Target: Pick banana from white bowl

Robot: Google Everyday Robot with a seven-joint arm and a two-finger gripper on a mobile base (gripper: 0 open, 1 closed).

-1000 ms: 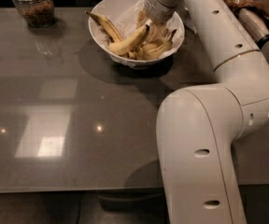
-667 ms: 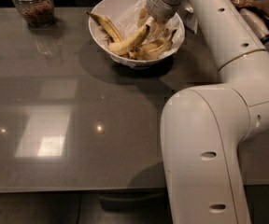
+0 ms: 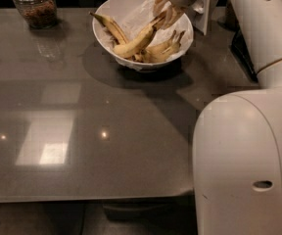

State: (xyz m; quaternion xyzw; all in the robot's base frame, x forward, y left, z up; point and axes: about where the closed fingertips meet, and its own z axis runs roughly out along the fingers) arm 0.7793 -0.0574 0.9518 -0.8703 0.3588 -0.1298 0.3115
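The white bowl [image 3: 146, 66] stands at the back of the grey table and holds several bananas on a crinkly white lining. My gripper [image 3: 166, 11] reaches down over the bowl's right side. It is shut on the end of a thin banana [image 3: 135, 43]. That end is raised toward the rim, and the banana's other end still rests among the other fruit. A thin brown-backed banana [image 3: 110, 27] leans on the left wall. More bananas [image 3: 164, 50] lie under the gripper.
A glass jar with brown contents [image 3: 35, 7] stands at the back left. My white arm and its base [image 3: 244, 155] fill the right side. A white upright object [image 3: 203, 13] is just right of the bowl. The table's front edge [image 3: 82, 198] is near the bottom.
My gripper has moved up and back over the bowl's right side. The end of a thin banana has lifted with it and the long banana still lies in the bowl.
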